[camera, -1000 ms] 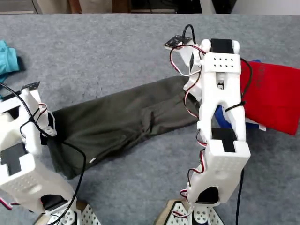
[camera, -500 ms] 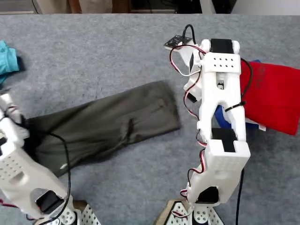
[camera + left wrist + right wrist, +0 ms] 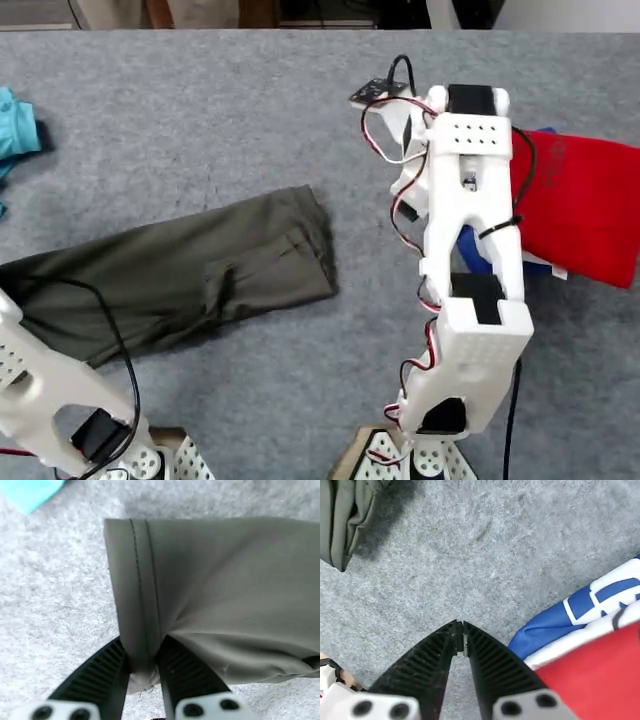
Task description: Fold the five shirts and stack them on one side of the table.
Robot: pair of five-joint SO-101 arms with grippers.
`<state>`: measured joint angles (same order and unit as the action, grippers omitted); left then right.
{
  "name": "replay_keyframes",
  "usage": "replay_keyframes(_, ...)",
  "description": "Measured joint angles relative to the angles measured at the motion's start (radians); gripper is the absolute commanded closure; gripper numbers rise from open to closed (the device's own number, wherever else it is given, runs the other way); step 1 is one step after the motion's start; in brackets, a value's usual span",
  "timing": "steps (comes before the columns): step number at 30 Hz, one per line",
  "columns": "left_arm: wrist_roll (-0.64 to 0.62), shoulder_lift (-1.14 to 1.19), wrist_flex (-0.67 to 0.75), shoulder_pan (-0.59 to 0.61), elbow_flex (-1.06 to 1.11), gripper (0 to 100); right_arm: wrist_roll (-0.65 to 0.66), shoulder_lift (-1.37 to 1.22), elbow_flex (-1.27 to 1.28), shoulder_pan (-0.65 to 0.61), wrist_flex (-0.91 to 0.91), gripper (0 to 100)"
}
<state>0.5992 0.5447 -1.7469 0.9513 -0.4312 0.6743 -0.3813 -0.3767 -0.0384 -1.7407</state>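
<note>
A folded olive-green shirt (image 3: 190, 275) lies on the grey table, stretching from the left edge toward the middle. My left gripper (image 3: 146, 666) is shut on a bunched hem of this olive shirt (image 3: 215, 590) at the table's left edge. My right gripper (image 3: 460, 636) is shut with nothing in it, hovering over bare carpet beside the stack. That stack holds a red shirt (image 3: 585, 205) on top of a blue and white shirt (image 3: 478, 255) at the right side. The blue and white shirt (image 3: 590, 610) and red shirt (image 3: 600, 680) show beside the right gripper.
A teal shirt (image 3: 15, 130) lies at the far left edge, its corner (image 3: 30, 492) visible beyond the olive shirt. The right arm (image 3: 470, 250) stands over the table's middle right. The grey table surface (image 3: 220, 120) spreads across the back.
The left arm has pulled the olive shirt leftward across the table, away from the right arm. The right arm and the red and blue stack have stayed put.
</note>
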Motion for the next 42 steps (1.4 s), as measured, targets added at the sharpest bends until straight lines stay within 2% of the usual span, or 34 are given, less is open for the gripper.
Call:
replay_keyframes(7,0.000,-0.061,0.000,-0.117,0.017,98,-0.021,0.000,0.184,-0.089,0.249,99.6)
replay_keyframes(14,0.000,-0.199,0.000,-0.322,0.172,98,-0.187,0.000,0.451,-0.091,0.709,99.6)
replay_keyframes(19,0.000,-0.308,0.000,-0.500,0.290,98,-0.250,0.000,0.624,-0.091,0.973,99.6)
replay_keyframes(24,-0.072,-0.365,0.000,-0.695,0.359,98,-0.259,0.043,0.686,-0.091,1.056,99.6)
replay_keyframes(34,-0.285,-0.365,0.000,-1.100,0.308,98,-0.259,0.044,0.692,-0.081,1.083,99.6)
replay_keyframes(38,-0.348,-0.365,0.000,-1.209,0.233,98,-0.259,0.044,0.692,-0.081,1.083,99.6)
replay_keyframes(42,-0.405,-0.304,0.000,-1.269,0.167,98,-0.293,0.044,0.692,-0.080,1.083,99.6)
